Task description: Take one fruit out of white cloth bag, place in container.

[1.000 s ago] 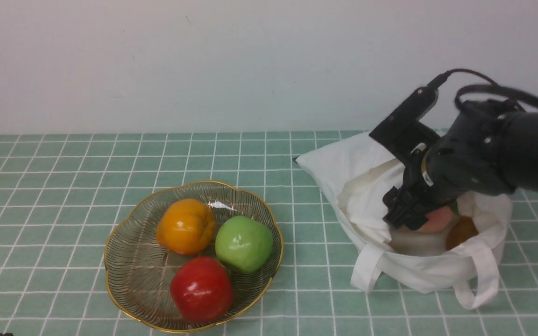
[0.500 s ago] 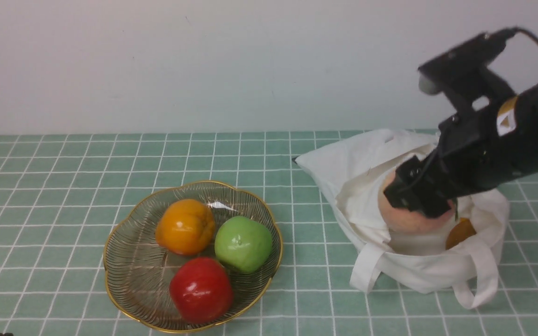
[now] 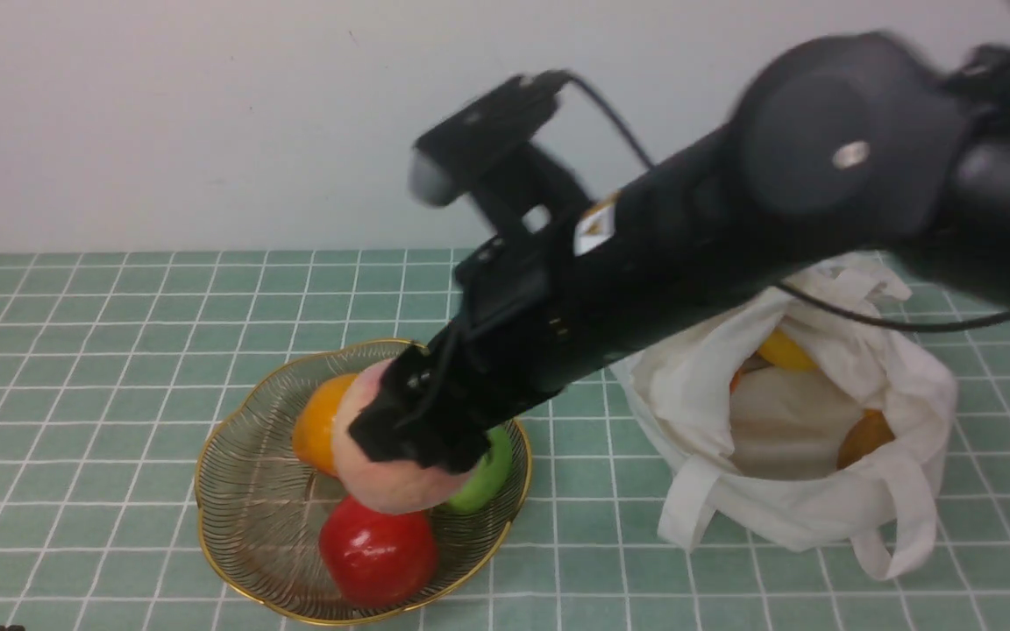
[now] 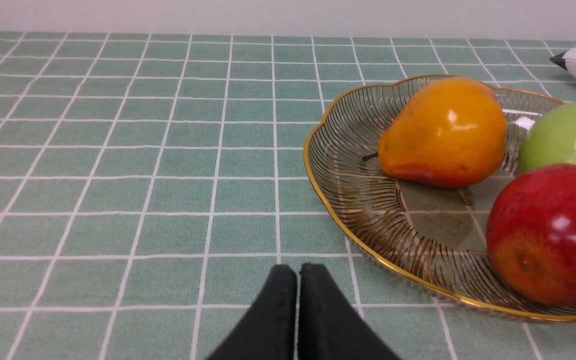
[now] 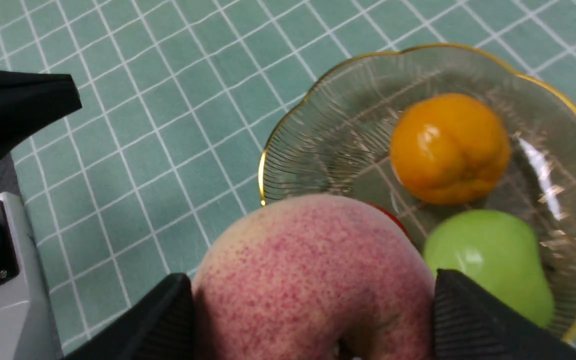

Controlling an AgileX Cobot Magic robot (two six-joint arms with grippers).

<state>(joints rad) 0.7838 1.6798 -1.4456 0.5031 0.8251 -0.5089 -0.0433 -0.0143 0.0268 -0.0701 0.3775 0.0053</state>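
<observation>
My right gripper (image 3: 408,438) is shut on the pale pink-red peach (image 3: 387,491), holding it just above the middle of the wire bowl with the wavy gold rim (image 3: 207,517). In the right wrist view the speckled peach (image 5: 313,260) fills the space between the two black fingers (image 5: 468,320), above the bowl rim (image 5: 263,170). The white cloth bag (image 3: 821,517) lies open at the right, its handles hanging forward. My left gripper (image 4: 298,272) is shut and empty, low over the tablecloth beside the bowl rim (image 4: 318,200).
Three fruits lie in the bowl: an orange fruit (image 3: 316,425), a green apple (image 3: 494,478) and a glossy red apple (image 3: 378,556). A yellow fruit (image 3: 781,350) and an orange one (image 3: 864,438) show inside the bag. A wall runs along the back of the green-tiled tablecloth.
My right arm has lifted the peach out of the bag and swung it left to above the bowl. The bag's mouth has slumped a little.
</observation>
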